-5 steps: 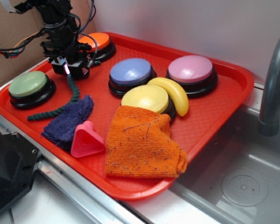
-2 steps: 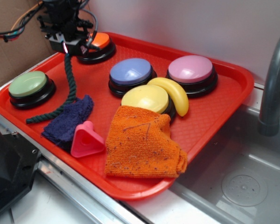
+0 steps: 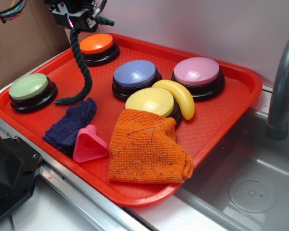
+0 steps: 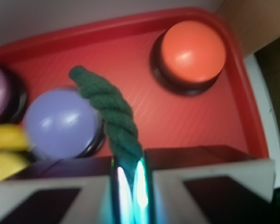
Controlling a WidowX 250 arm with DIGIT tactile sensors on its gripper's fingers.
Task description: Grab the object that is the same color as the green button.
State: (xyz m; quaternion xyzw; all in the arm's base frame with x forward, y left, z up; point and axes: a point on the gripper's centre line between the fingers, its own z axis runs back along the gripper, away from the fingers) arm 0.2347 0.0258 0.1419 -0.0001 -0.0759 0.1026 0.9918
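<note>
My gripper [image 3: 76,20] is at the top left, high above the red tray [image 3: 231,115], shut on the dark green twisted rope [image 3: 82,67]. The rope hangs down from the jaws, and its lower end curls on the tray between the green button [image 3: 29,86] and the dark blue-purple fuzzy cloth [image 3: 70,122]. A short end sticks out past the jaws to the right. In the wrist view the rope [image 4: 109,109] runs up out of the shut gripper [image 4: 129,179], above the tray floor.
On the tray stand an orange button [image 3: 97,44], a blue button [image 3: 135,73], a pink button [image 3: 196,71] and a yellow button [image 3: 150,101], with a yellow banana [image 3: 180,98], an orange cloth [image 3: 147,147] and a pink triangular piece [image 3: 89,143]. A sink and grey faucet [image 3: 282,86] lie to the right.
My gripper has risen from the tray with the rope in it. The rope went from lying curved on the tray to hanging, and its lower end dragged right.
</note>
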